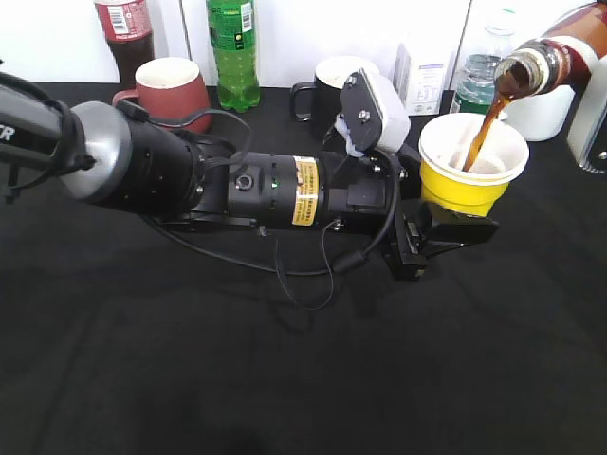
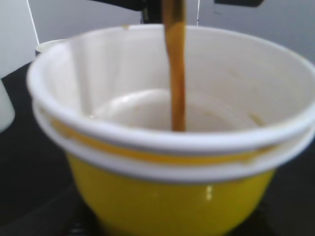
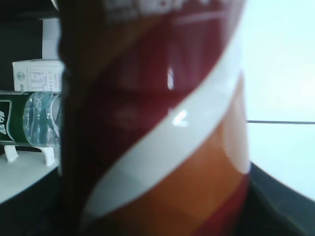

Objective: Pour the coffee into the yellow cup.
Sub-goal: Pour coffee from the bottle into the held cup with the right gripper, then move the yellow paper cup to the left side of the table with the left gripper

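Observation:
The yellow cup [image 1: 469,190] has a white inside and is in the air above the black table, held at its base by my left gripper [image 1: 446,232], which is shut on it. It fills the left wrist view [image 2: 172,196]. A coffee bottle [image 1: 545,64] is tilted at the upper right, mouth down to the left. A brown stream of coffee [image 1: 482,137] falls from it into the cup and shows in the left wrist view [image 2: 176,73]. My right gripper is hidden behind the bottle [image 3: 162,128], whose red, white and brown label fills the right wrist view; it holds the bottle.
At the back stand a red mug [image 1: 171,90], a green bottle [image 1: 233,52], a dark cola bottle [image 1: 126,33], a black mug [image 1: 334,85], a white carton [image 1: 422,76] and a water bottle [image 1: 474,81]. My left arm [image 1: 190,175] lies across the table.

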Available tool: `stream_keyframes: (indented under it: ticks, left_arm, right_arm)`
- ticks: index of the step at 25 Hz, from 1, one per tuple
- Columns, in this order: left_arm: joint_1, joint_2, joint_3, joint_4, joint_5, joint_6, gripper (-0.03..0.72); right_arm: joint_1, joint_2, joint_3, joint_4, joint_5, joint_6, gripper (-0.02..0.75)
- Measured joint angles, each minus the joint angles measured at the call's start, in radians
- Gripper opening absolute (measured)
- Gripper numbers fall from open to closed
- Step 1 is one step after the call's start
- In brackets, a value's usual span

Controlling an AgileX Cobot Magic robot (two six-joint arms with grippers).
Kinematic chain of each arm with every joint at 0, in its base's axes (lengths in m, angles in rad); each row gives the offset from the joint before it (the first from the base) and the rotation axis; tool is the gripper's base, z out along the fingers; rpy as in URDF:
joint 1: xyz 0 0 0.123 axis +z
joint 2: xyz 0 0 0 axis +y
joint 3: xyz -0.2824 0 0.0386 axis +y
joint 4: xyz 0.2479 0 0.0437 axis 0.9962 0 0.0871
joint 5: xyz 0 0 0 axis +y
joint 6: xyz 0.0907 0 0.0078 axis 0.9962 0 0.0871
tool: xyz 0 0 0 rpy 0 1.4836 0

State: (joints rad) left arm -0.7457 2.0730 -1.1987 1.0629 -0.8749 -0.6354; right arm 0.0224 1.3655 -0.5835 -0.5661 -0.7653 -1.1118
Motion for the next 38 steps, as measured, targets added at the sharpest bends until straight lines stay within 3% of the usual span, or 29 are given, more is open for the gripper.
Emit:
stream_keyframes:
  ticks: [16,21,27,30,38]
  left_arm:
    - [0.0,0.0,0.0,0.003,0.001,-0.032,0.461]
    - [0.0,0.0,0.0,0.003,0.002,-0.032,0.46]
    - [0.002,0.0,0.0,-0.006,0.003,-0.032,0.458]
    - [0.063,0.0,0.0,-0.008,0.003,-0.032,0.456]
    - [0.323,0.001,0.006,0.003,-0.045,-0.032,0.456]
  right_arm:
    - [0.0,0.0,0.0,0.0,0.0,0.014,0.534]
    - [0.0,0.0,0.018,-0.104,0.003,0.345,0.534]
    - [0.0,0.0,0.019,-0.117,0.003,1.054,0.534]
    - [0.0,0.0,0.019,-0.117,0.003,1.4,0.534]
    - [0.0,0.0,0.019,-0.117,0.003,1.45,0.534]
